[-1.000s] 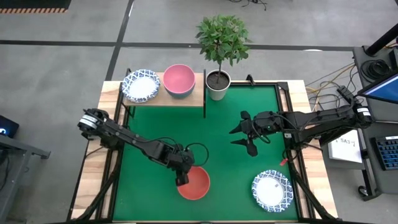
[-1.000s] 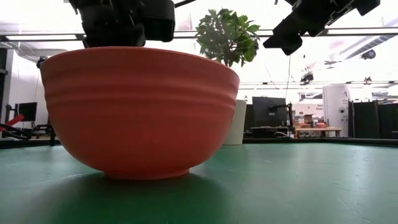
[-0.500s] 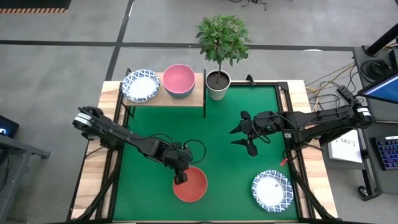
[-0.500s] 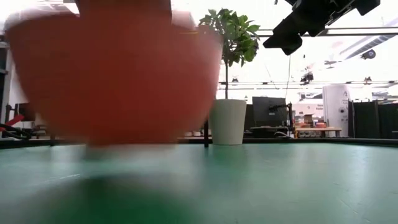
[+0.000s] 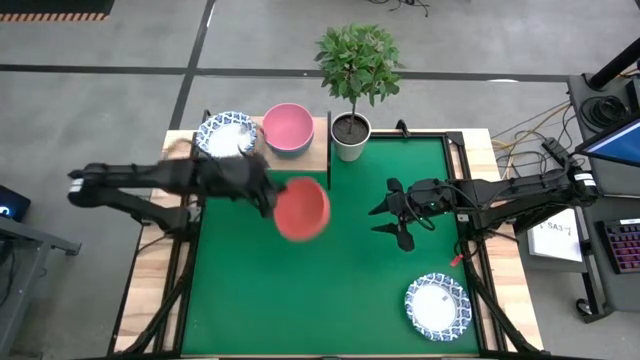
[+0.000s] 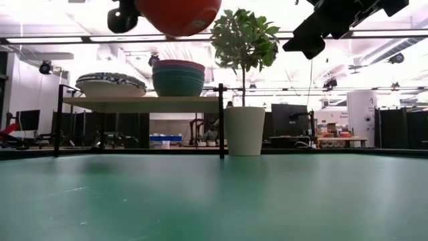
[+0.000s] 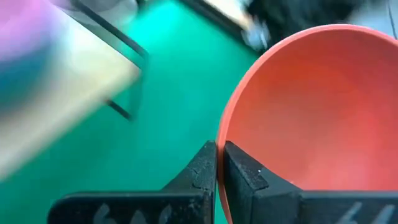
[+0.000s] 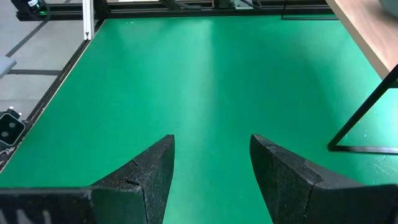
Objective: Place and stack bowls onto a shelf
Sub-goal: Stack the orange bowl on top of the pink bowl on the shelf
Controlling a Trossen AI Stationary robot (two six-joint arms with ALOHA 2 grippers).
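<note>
Left gripper (image 7: 219,163) is clamped on the rim of the red bowl (image 5: 301,209), carried above the green mat (image 5: 340,290) just off the shelf (image 5: 310,157) edge. Pink bowl (image 5: 288,127) and patterned bowl (image 5: 226,134) sit on the shelf. Right gripper (image 5: 392,212) hovers spread apart mid-mat, holding nothing.

A small leafy green plant (image 5: 358,60) is seen planted in a white cylindrical pot (image 5: 350,137), which stands at the far edge of a large green mat (image 5: 330,290) laid over a light wooden table (image 5: 150,280). Beside the table's right edge, a white sheet of paper (image 5: 556,240), part of a dark keyboard (image 5: 622,244) and a bundle of cables (image 5: 530,130) are visible. In the low view, a room with desks and dark monitors (image 6: 289,119) is shown beyond the mat, under bright ceiling lights (image 6: 80,38).
</note>
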